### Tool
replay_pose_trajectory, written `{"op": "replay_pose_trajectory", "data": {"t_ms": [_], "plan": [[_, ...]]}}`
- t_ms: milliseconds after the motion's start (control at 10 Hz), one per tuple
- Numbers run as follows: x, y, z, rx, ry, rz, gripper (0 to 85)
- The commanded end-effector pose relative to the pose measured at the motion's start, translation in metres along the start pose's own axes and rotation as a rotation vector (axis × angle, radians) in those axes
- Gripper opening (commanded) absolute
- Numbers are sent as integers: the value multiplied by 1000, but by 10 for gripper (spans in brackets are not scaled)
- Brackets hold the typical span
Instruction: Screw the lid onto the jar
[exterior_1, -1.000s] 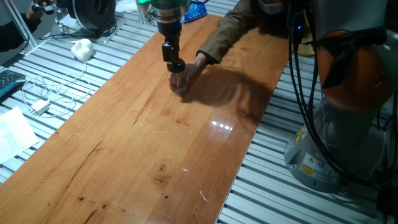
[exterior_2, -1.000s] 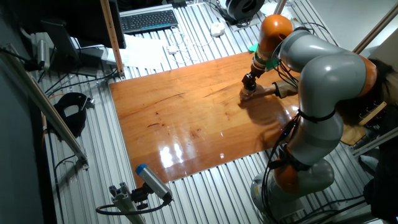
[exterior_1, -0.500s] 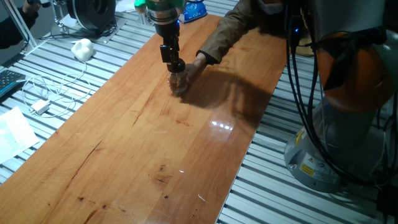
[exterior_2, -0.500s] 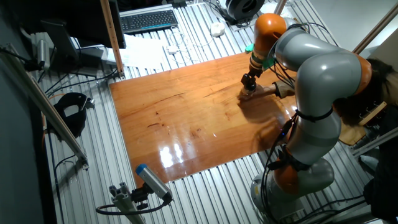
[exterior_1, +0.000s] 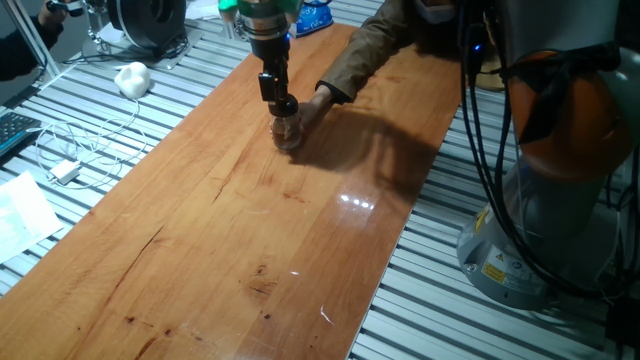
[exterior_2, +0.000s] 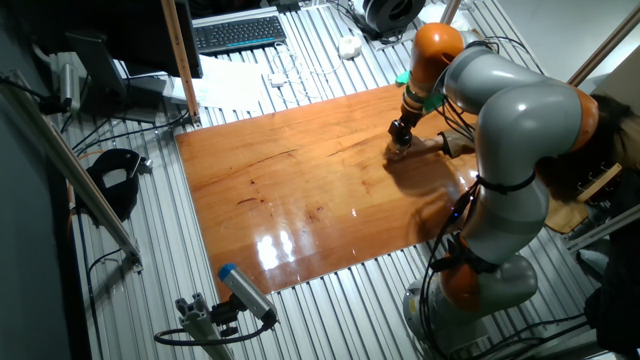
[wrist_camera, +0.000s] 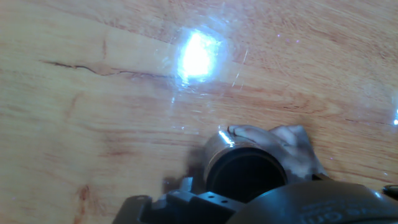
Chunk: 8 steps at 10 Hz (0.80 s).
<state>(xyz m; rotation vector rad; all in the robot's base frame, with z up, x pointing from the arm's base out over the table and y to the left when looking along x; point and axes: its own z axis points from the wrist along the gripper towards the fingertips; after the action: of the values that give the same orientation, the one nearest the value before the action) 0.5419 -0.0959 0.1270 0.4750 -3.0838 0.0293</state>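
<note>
On the wooden bench (exterior_1: 230, 220), the jar (exterior_1: 288, 133) stands upright, steadied by a person's hand (exterior_1: 312, 108) — the gripper (exterior_1: 282, 104) starting to close on the lid (exterior_1: 285, 105) (black, atop the jar).

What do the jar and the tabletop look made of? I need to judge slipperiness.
The jar looks like clear glass: see-through, with bright glints. The tabletop looks like varnished wood: orange-brown grain, dark streaks, and mirror-like reflections of lights.
</note>
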Motion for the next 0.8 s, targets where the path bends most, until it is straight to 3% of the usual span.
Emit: {"op": "replay_pose_trajectory", "data": {"t_ms": [0,700], "plan": [[0,0,2,0,-2,0,680],[2,-1,12,-23,1,3,680]]}}
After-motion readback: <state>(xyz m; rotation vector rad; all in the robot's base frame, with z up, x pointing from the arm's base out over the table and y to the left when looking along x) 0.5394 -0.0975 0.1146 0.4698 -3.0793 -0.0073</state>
